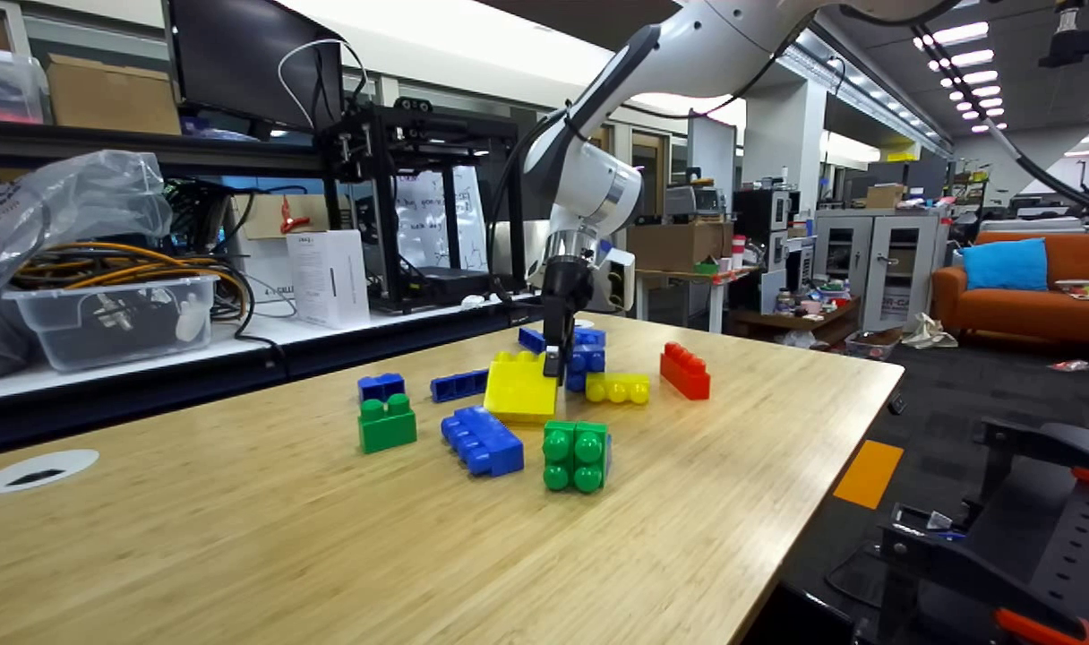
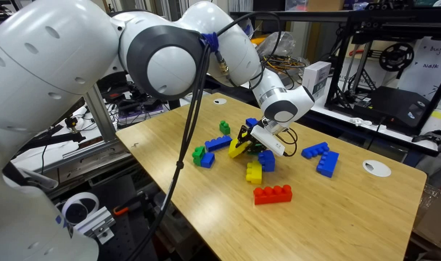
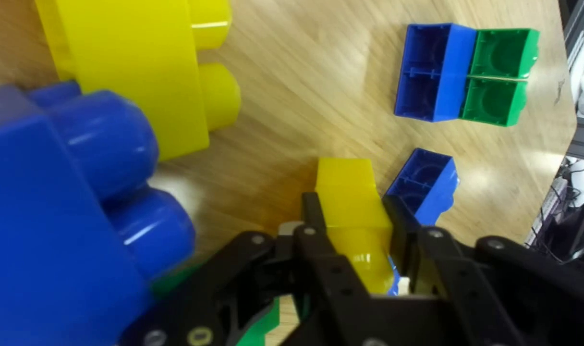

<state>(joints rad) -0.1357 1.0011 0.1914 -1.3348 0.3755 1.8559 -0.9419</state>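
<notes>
Gripper point(image 3: 354, 205) is clasping a yellow block point(image 3: 346, 175), fingers pressing its opposite faces; in the wrist view the block is protruding past the fingertips. A second yellow block point(image 2: 255, 173) is lying near, just beside a blue block point(image 2: 267, 160).

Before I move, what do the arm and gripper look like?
The arm is white with rounded segments, dark grey rings and a silver band; a blue strap holds black cables to it. The gripper is black, with slim fingers and exposed screws.
</notes>
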